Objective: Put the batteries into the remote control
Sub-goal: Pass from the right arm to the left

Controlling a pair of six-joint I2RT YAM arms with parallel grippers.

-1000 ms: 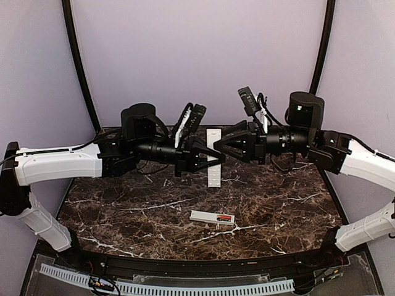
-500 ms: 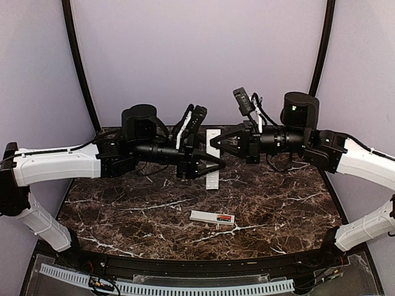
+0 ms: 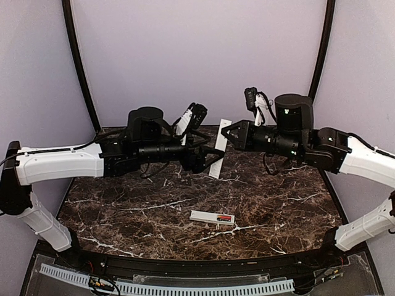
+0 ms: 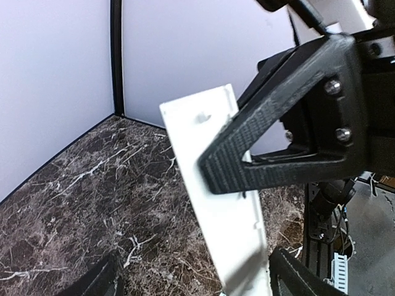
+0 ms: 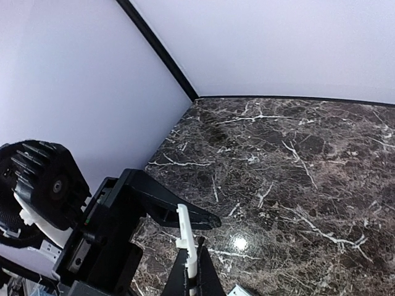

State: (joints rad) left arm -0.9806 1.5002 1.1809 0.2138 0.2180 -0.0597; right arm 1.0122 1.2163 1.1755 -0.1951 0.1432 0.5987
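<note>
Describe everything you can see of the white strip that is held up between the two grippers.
The white strip is long, flat and thin, plastic by its look, with small moulded tabs. It hangs tilted above the table. The right gripper is shut on its upper end. The open left gripper stands around its lower part; contact cannot be told.
</note>
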